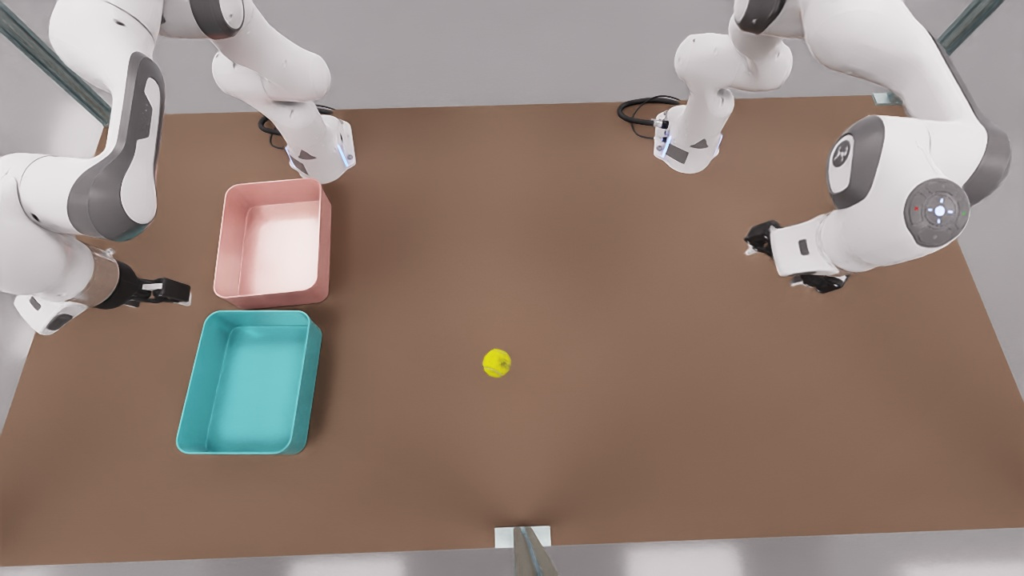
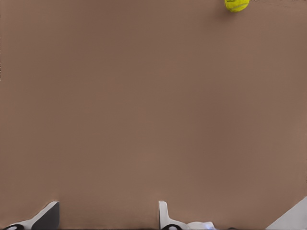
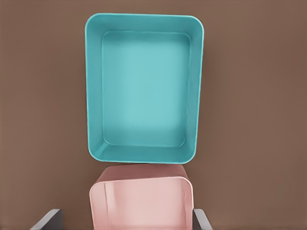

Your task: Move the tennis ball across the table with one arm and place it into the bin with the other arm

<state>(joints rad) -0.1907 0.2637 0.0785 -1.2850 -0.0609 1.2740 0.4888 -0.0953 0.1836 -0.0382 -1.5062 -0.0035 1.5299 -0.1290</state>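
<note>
So, front view: tennis ball [image 1: 497, 362] sits alone mid-bench [image 1: 608, 264], well apart from the teal bin [image 1: 246, 384] and the pink tray [image 1: 274, 242] just beside it. Left gripper [image 1: 754, 240] hovers at the front view's right, right gripper [image 1: 172, 291] near the bins.

Left wrist view: fingers [image 2: 164, 215] spread wide, empty; ball [image 2: 237, 4] far off. Best approach from above, centred, since it may roll. Open room all around.

Right wrist view: fingers [image 3: 48, 218] apart, empty, above both trays; this arm waits.

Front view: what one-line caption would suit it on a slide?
Two arms flank a brown table; a tennis ball lies mid-table, apart from the empty teal bin and pink tray.
</note>
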